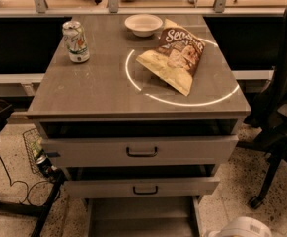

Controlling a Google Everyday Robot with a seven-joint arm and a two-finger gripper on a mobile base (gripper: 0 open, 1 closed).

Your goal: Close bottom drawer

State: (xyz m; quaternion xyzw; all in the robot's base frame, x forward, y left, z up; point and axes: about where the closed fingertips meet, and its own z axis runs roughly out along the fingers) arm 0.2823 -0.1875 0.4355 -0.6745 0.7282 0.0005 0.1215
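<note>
The bottom drawer (140, 220) is the lowest of three light grey drawers in the cabinet. It stands pulled far out toward me, so I look down into its bare inside. Its front and handle are cut off by the lower edge of the view. The middle drawer (142, 187) and the top drawer (142, 151) above it each stick out a little and show black bar handles. My gripper (237, 228) shows only as a white rounded shape at the bottom right edge. It is to the right of the bottom drawer and apart from it.
On the cabinet top (98, 90) are a soda can (76, 41), a white bowl (143, 24) and a chip bag (175, 54). An office chair (281, 117) stands at the right. A wire basket (37, 152) and cables lie on the floor at the left.
</note>
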